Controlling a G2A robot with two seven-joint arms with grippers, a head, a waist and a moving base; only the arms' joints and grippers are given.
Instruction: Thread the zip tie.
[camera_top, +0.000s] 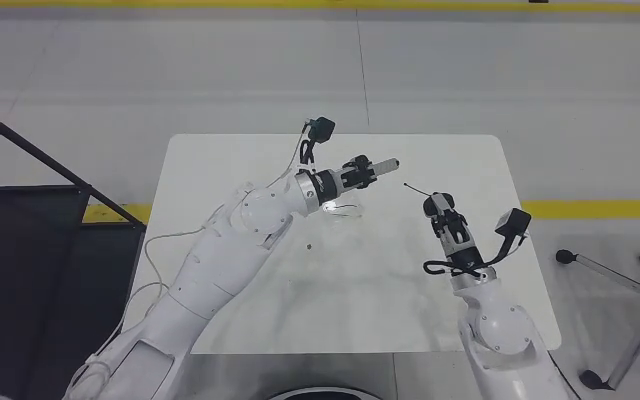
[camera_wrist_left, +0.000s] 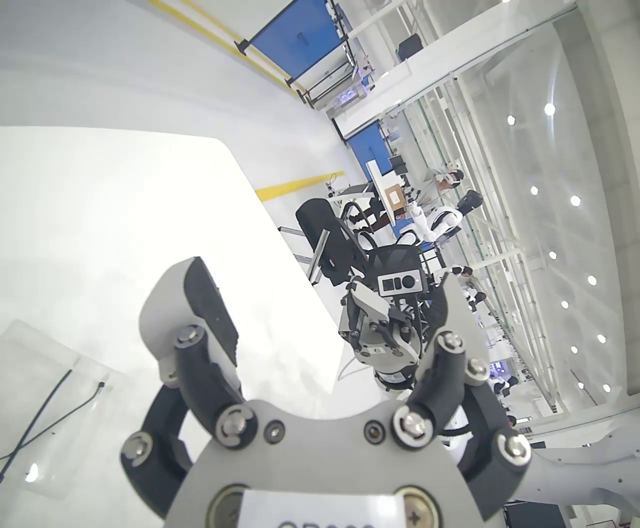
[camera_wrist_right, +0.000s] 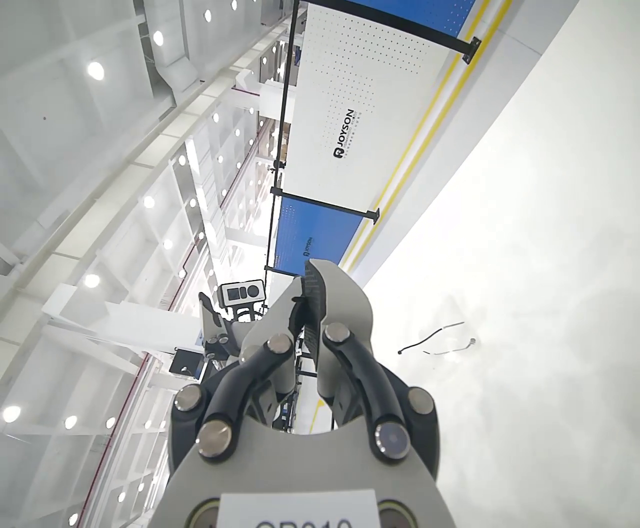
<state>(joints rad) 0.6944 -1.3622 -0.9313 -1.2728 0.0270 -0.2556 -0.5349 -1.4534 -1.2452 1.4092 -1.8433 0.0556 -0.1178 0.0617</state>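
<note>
The right gripper had its jaws clamped on a thin black zip tie, whose free end stuck out above the white table. Farther off, a clear bag with more black ties lay near the left gripper, its jaws apart.

Thin black zip tie, pinched in right tool

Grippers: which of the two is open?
The left gripper: its fingers stand wide apart, while the right gripper is pinched shut on a thin black zip tie.
</note>
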